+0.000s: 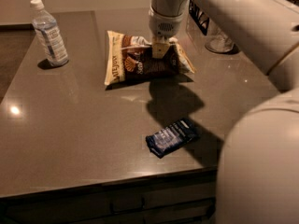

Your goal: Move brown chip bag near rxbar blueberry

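Note:
The brown chip bag (140, 62), dark brown with cream edges and a shell logo, lies at the back middle of the dark table (70, 120). My gripper (161, 48) comes down from above onto the bag's upper middle and is shut on it. The bag's left end looks slightly raised, with a shadow under its front edge. The rxbar blueberry (171, 136), a small dark blue bar, lies near the table's front edge, well in front of the bag and apart from it.
A clear plastic water bottle (49, 34) stands at the back left of the table. A clear glass container (218, 41) stands at the back right behind my arm. My arm's large pale body (261, 162) fills the right foreground, next to the bar.

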